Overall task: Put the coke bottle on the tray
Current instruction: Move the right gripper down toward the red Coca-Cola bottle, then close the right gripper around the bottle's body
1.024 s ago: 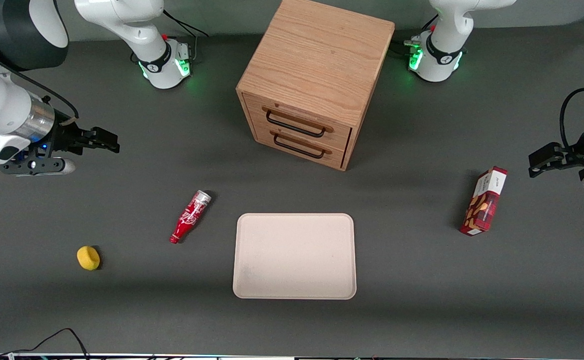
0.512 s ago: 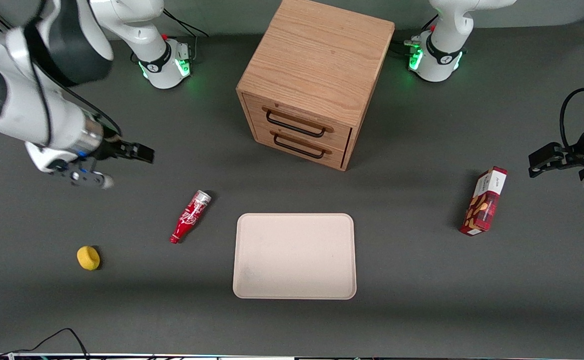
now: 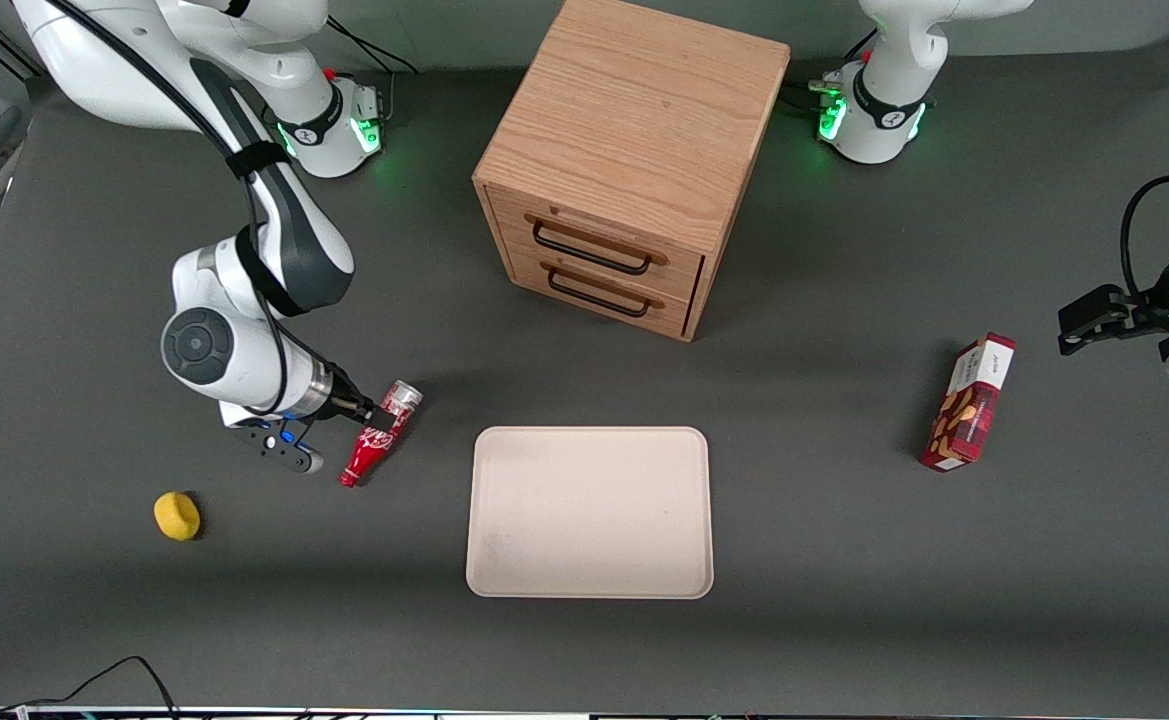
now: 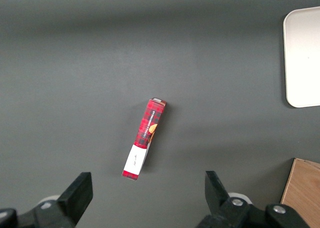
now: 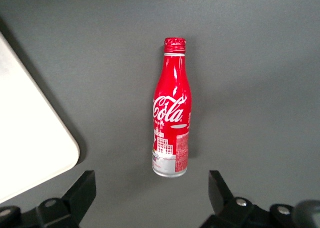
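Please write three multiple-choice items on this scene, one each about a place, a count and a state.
1. Where does the slim red coke bottle lie?
A. On the dark table beside the pale beige tray
B. On the tray
C. On the wooden cabinet

2. How many drawer handles does the wooden cabinet show?
A. One
B. Two
C. Four

3. The right gripper is:
A. Shut on the bottle
B. Open above the bottle
C. Over the tray

A: bottle on table, tray bare.
B: two dark handles.
B: jaws apart, either side of the bottle's base.

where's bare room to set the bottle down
The pale beige tray is bare all over. Crowded spot: the open gripper above the lying red coke bottle beside the tray; the wooden drawer cabinet stands farther away.
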Controlling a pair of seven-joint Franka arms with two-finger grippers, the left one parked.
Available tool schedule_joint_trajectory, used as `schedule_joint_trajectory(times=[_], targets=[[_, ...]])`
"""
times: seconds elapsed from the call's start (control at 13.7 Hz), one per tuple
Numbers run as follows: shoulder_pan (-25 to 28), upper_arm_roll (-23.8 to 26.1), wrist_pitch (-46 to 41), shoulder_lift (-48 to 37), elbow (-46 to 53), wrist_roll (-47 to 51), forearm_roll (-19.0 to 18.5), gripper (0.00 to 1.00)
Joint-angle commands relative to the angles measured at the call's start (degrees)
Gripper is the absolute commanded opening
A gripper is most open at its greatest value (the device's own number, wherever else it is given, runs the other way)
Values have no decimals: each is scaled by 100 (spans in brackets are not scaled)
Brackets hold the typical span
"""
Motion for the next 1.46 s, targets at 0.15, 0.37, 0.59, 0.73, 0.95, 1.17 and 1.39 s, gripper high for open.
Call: schedule_joint_trajectory(times=[0.15,0.37,0.59,0.73,0.95,1.17,1.39], targets=[[50,-6,1299,144,-835,503,-405,100],[50,-6,1658,477,-836,932,-860,100],[41,-6,1913,723,-836,1312,-1249,100],[41,-6,2020,820,-809,1321,-1249,100],[41,-6,2046,900,-774,1321,-1275,96],[32,-15,2117,961,-774,1312,-1284,59],[32,-6,2056,848,-783,1251,-1337,0]])
